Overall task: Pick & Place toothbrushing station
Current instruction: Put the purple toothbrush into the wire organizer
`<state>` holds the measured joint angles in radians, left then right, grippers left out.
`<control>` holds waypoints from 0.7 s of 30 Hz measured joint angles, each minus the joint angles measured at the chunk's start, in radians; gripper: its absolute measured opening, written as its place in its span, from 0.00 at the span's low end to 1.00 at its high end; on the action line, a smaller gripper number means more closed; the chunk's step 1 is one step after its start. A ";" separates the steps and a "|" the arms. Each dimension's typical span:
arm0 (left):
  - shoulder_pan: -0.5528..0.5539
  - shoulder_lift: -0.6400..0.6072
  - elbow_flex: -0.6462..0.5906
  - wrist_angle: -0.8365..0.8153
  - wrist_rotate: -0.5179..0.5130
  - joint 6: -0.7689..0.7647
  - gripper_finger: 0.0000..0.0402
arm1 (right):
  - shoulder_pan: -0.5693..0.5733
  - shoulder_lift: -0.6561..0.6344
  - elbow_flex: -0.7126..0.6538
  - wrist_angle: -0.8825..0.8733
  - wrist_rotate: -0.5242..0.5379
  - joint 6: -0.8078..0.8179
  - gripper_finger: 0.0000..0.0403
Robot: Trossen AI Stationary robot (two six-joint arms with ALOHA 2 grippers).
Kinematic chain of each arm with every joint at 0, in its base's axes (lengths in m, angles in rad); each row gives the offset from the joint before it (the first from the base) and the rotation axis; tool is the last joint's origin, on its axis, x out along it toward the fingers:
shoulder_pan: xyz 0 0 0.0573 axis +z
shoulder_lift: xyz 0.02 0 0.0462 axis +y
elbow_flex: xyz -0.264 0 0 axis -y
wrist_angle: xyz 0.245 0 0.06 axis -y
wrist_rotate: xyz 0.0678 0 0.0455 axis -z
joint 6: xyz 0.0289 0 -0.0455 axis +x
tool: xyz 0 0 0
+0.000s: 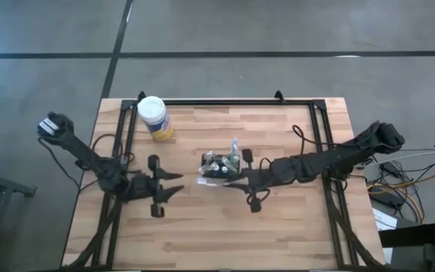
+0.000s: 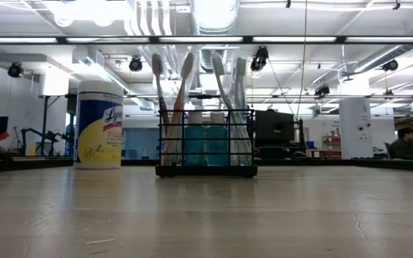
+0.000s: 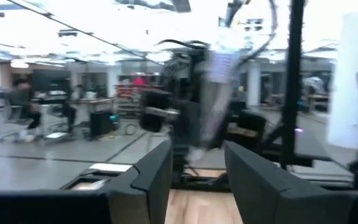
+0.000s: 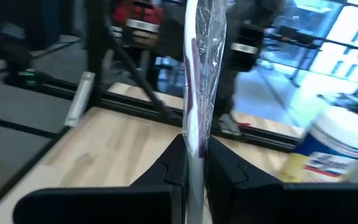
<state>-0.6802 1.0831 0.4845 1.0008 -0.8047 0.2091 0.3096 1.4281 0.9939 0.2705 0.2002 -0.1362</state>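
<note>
The toothbrushing station, a small black wire caddy (image 1: 219, 168), stands on the wooden table near its middle. In the low view the caddy (image 2: 206, 143) holds several upright toothbrushes and two blue bottles. My right gripper (image 1: 230, 182) is at the caddy's near right side, shut on a toothbrush in a clear wrapper (image 4: 201, 74). The left wrist view shows that toothbrush as a blur (image 3: 219, 87). My left gripper (image 1: 171, 189) is open and empty, left of the caddy. Neither gripper shows in the low view. My right gripper (image 4: 196, 168) pinches the wrapped toothbrush's handle (image 4: 196, 140) between its two fingers. The fingers lie level, coming from the table's right, across the brush. The brush stands upright and rises above the fingers. Its lower part runs on down below the fingers.
A yellow round tub with a white lid (image 1: 155, 117) stands at the far left of the table, and also shows in the low view (image 2: 99, 125). Black frame rails (image 1: 225, 100) run along the table's far and side edges. Bare wood lies toward the near edge.
</note>
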 joint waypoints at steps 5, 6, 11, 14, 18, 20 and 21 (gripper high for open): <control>0.101 0.066 0.110 -0.139 0.078 -0.088 0.46 | -0.005 0.001 0.015 0.001 0.041 -0.038 0.06; 0.115 0.085 0.135 -0.160 0.080 -0.091 0.47 | -0.006 0.001 0.018 0.002 0.045 -0.040 0.06; 0.160 0.177 0.254 -0.182 0.088 -0.072 0.56 | -0.010 0.001 0.028 -0.002 0.070 -0.053 0.06; 0.181 0.205 0.304 -0.192 0.095 -0.062 0.60 | -0.010 0.001 0.031 -0.001 0.072 -0.054 0.06; 0.198 0.220 0.347 -0.209 0.118 -0.054 0.60 | -0.009 0.001 0.030 0.000 0.072 -0.059 0.06; 0.212 0.224 0.357 -0.208 0.136 -0.049 0.59 | -0.009 0.002 0.030 0.000 0.072 -0.059 0.06; 0.220 0.228 0.362 -0.209 0.149 -0.049 0.58 | -0.009 0.006 0.030 0.001 0.073 -0.060 0.06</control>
<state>-0.4602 1.3109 0.8461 0.7918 -0.6555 0.1600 0.3002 1.4337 1.0235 0.2718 0.2727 -0.1960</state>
